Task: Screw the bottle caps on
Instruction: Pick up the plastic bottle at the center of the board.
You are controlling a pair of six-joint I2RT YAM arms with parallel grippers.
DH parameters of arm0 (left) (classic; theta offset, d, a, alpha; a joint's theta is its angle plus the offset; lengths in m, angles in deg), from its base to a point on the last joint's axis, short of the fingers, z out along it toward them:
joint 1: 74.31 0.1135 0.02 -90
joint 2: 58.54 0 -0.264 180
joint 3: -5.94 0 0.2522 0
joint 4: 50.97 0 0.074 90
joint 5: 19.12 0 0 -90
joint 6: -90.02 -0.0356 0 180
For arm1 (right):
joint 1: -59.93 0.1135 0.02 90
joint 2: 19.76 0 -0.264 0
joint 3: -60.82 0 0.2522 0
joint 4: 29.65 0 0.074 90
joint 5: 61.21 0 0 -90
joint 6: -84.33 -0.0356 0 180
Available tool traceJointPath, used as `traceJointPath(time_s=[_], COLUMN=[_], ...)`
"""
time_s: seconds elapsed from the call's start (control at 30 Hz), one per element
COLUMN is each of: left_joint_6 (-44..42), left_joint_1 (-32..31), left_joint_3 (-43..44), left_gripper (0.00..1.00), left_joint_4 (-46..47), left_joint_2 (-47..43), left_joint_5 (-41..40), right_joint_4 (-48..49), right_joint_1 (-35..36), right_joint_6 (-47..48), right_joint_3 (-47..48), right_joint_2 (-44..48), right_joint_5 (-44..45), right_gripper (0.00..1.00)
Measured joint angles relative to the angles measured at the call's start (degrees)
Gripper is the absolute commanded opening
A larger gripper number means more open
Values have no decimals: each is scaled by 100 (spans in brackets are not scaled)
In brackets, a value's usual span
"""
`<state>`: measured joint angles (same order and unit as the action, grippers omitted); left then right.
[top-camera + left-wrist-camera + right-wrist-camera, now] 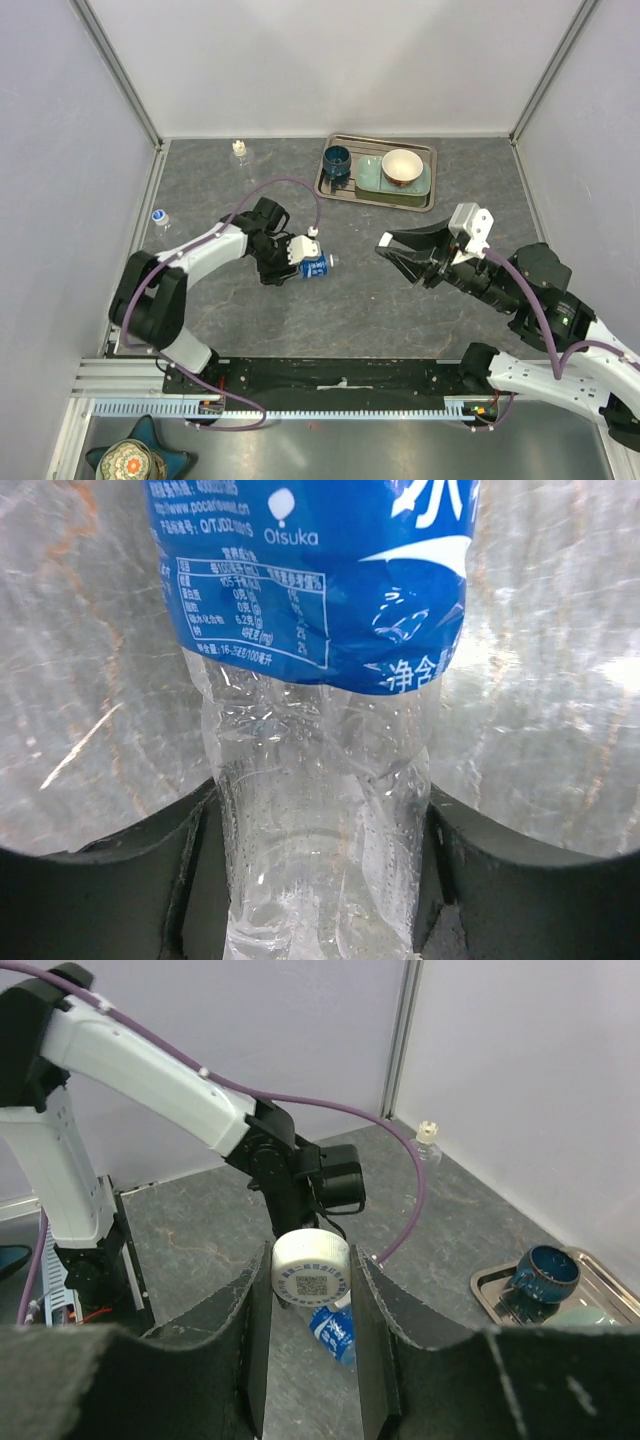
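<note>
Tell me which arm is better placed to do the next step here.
Right. The right gripper holds a white cap, aimed toward the blue-labelled bottle that the left gripper clamps; the left probably need only brace it.

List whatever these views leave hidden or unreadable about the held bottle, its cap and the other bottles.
- Left wrist view: the top edge cuts off the held bottle's far end, so its mouth is unseen.
- Right wrist view: the bottle cap and the right gripper hide most of that bottle.
- Top view: the back bottle and the left-edge bottle are too small to tell whether they are fully capped.
</note>
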<state>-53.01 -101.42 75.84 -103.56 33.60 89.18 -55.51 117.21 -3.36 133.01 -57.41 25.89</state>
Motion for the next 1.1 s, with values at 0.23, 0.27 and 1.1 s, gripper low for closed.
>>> traceJointPath(time_s=[0.23,0.27,1.1], left_joint_6=[249,315,1231], left_joint_1=[-269,-291,-293], left_joint_3=[671,1027,3034], left_gripper=[16,14,8], left_joint_4=[-966,-1115,-3220], left_joint_2=[-1626,-1884,-3884], left_joint_5=[15,13,538], right_joint_4=[-876,-1104,-3263], right_joint_1=[0,0,0], right_joint_6=[-28,9,1117], right_joint_3=[935,1099,4039], right_joint_2=[-638,-772,-3252], right_joint_5=[-101,-151,-2122], right_gripper=[34,34,34])
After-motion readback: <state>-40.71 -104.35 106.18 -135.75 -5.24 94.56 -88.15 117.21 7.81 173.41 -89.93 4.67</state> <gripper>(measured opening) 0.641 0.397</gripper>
